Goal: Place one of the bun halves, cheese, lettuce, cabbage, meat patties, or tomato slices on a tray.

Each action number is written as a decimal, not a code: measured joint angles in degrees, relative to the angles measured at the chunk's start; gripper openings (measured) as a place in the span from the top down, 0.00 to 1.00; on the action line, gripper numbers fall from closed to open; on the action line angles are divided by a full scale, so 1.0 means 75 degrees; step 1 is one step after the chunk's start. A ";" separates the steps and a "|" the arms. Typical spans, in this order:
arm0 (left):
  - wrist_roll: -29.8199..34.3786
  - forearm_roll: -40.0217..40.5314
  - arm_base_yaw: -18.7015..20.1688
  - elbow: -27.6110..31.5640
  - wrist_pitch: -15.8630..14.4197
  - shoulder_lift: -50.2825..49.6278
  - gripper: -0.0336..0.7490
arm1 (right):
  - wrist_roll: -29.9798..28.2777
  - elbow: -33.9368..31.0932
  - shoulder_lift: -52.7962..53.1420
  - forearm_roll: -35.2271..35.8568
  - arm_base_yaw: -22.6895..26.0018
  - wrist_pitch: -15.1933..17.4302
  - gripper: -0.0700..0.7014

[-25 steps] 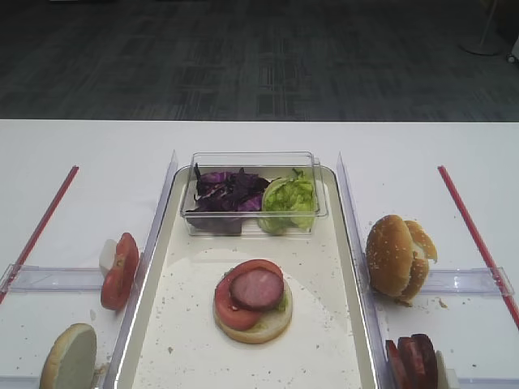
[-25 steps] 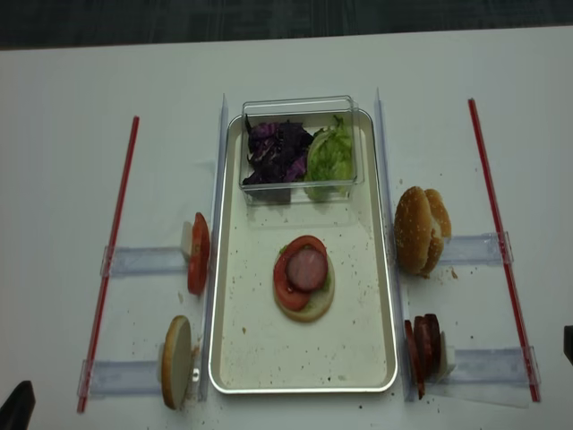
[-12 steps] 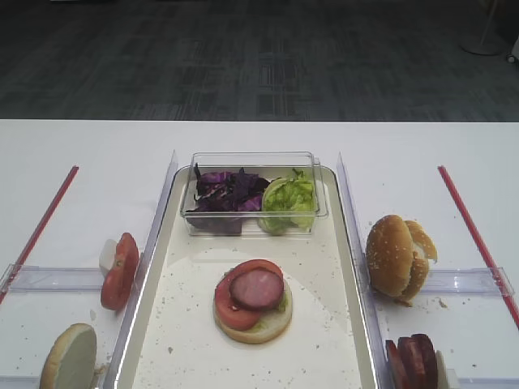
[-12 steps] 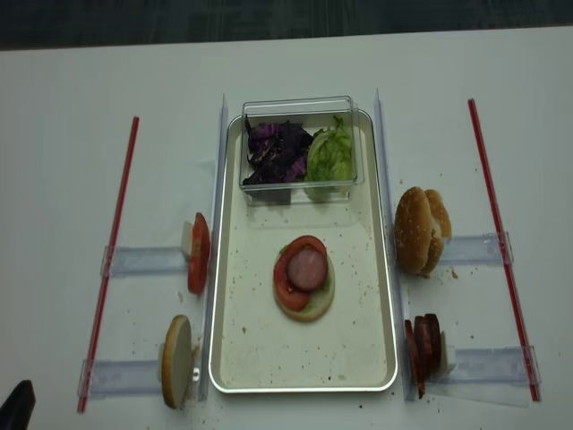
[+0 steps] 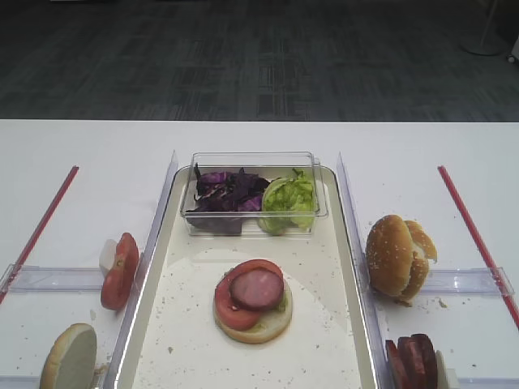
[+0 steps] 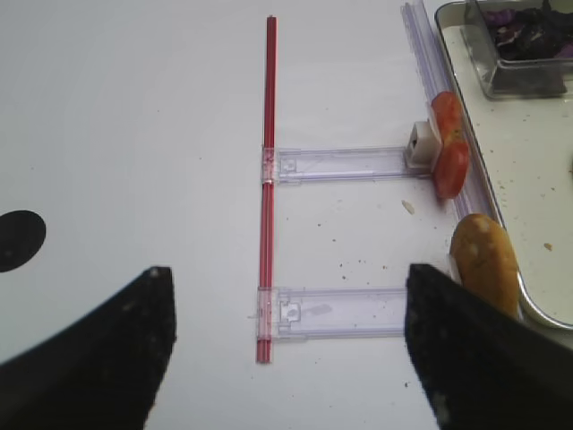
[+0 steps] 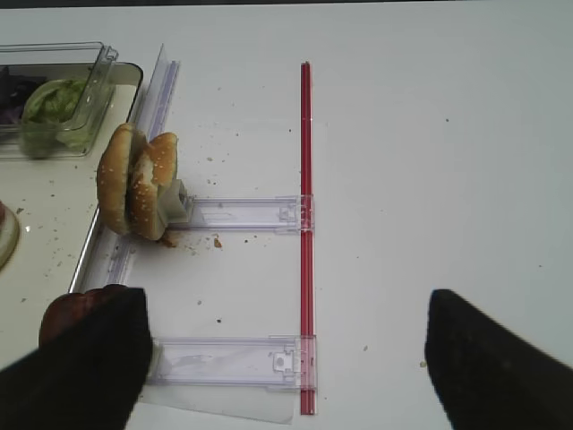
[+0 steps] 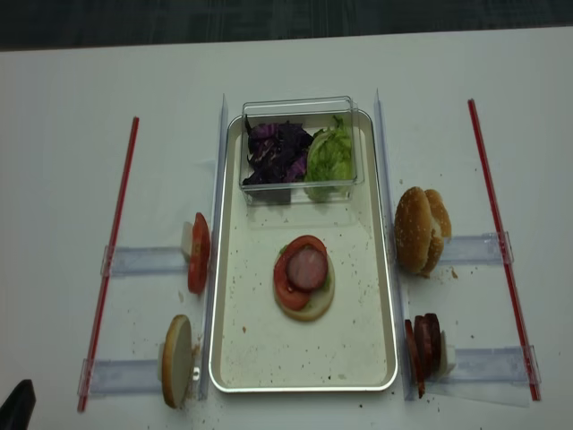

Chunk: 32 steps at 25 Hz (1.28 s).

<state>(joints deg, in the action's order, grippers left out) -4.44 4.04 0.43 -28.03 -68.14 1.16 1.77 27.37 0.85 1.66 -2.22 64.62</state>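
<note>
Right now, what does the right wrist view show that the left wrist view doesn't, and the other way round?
Only the right wrist view shows the sesame bun halves, the lettuce and the meat patties. Only the left wrist view shows the tomato slices and a pale bun half. Both show the tray, a red strip and open jaws.

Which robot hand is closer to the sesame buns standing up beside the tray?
The right one. Its gripper, fingers spread wide, hangs some way from the golden-brown sesame bun halves, on their side of the silvery-rimmed tray. The left gripper hangs on the tray's far side.
</note>
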 joint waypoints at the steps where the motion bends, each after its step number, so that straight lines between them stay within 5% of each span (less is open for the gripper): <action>1: 0.0000 0.0000 0.0000 0.0000 0.0000 0.0000 0.33 | 0.0000 0.0000 0.0000 0.0000 0.0000 0.0000 0.08; 32: 0.0000 0.0000 0.0000 0.0000 0.0000 0.0000 0.33 | 0.0000 0.0000 0.0000 0.0000 0.0000 0.0000 0.09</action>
<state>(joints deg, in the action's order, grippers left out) -4.44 4.04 0.43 -28.03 -68.14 1.16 1.77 27.37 0.85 1.66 -2.22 64.62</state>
